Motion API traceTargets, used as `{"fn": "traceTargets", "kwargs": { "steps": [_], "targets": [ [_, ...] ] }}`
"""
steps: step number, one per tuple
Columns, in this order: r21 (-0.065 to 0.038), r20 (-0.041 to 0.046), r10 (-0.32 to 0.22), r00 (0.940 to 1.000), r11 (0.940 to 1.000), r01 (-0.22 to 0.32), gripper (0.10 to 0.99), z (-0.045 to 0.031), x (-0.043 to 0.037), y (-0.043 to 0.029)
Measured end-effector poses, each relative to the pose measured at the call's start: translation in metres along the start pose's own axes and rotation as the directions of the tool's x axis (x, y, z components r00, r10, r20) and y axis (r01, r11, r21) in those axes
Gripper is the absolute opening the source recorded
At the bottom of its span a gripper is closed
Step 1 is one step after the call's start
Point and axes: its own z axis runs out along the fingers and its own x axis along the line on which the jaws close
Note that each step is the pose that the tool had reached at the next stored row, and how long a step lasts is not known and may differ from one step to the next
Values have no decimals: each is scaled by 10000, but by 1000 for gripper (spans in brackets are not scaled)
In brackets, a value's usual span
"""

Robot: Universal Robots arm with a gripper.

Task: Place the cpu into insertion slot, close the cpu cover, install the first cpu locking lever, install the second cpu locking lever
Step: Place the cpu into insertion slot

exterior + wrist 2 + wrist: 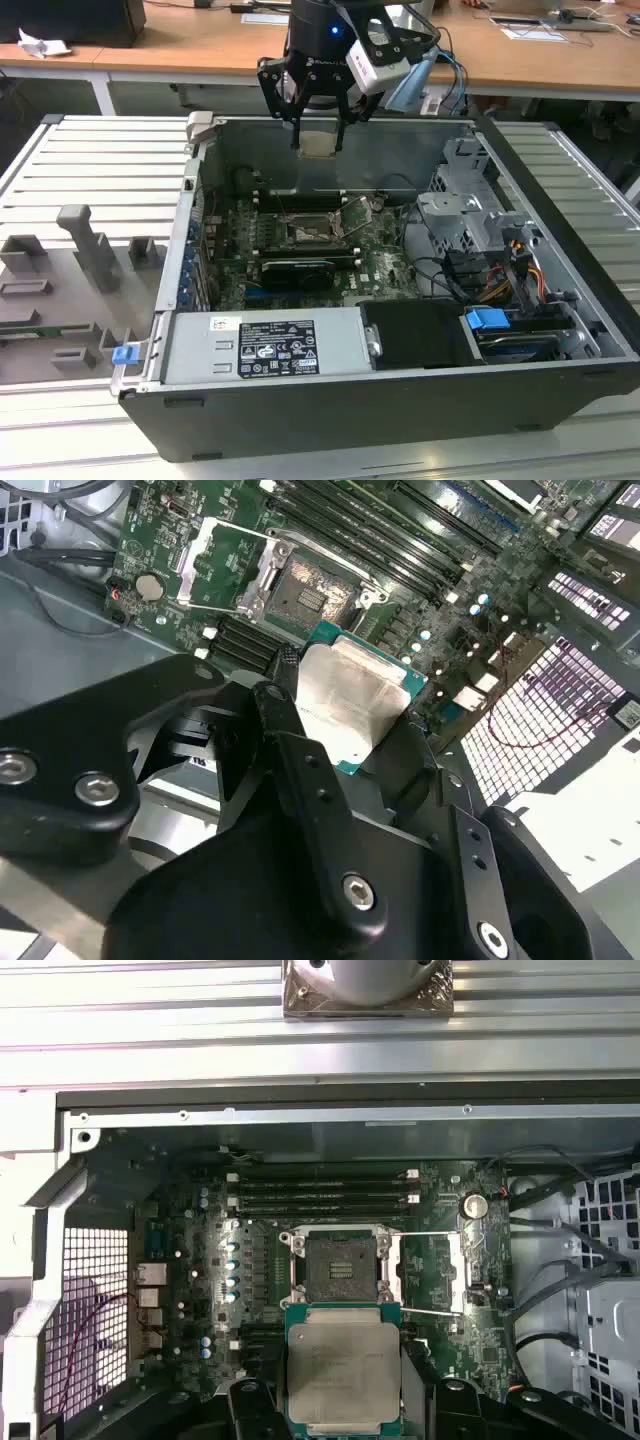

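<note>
Your gripper [318, 135] pinches the chip [343, 1365] flat by two edges, well above the bare socket [340, 1272], whose cover [460, 1272] lies open beside it

a long wooden desk [200, 45] stands behind the ribbed grey metal worktable [100, 160].

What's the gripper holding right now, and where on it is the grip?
The gripper holds the cpu, pinched by two opposite side edges between its fingers.
</note>
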Motion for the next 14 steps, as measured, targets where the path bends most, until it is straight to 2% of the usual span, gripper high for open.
{"fn": "traceTargets", "kwargs": {
  "steps": [4,8,13,14],
  "targets": [
    [-7,40,449,9990,9990,-449,541,1,0,0],
    [-14,86,963,9953,9954,-963,541,3,0,0],
    [-44,169,1925,9812,9813,-1924,541,9,0,-1],
    [-53,188,2150,9764,9766,-2150,541,11,0,-1]
  ]
}}
